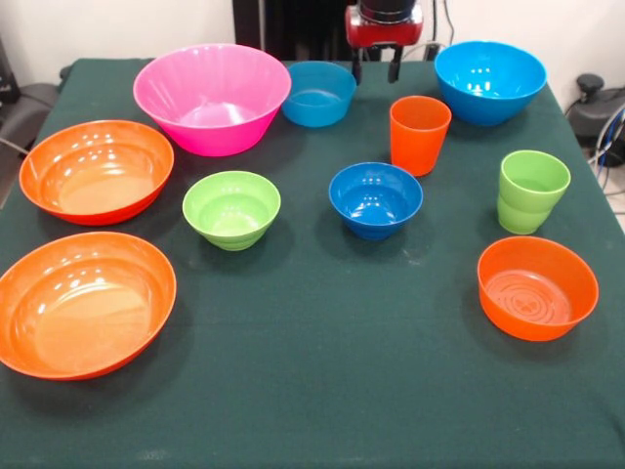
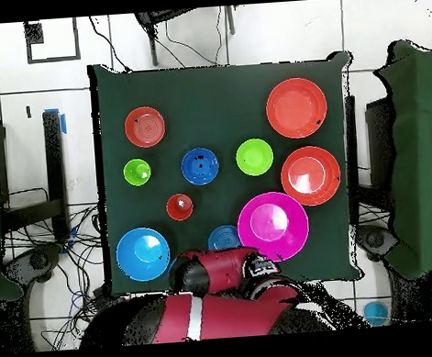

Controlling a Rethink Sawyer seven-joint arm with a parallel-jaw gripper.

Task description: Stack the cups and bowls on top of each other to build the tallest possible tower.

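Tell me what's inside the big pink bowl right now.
Nothing: the pink bowl is empty in both views, its bare bottom showing, and it stands alone on the green cloth. Whatever may lie beneath it is hidden.

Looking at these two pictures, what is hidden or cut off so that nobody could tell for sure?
- Front view: most of the arm is cut off by the top edge; only the gripper shows.
- Overhead view: the arm covers part of the smaller sky blue bowl and hides the gripper.
- Front view: the table is cut off at the bottom edge.
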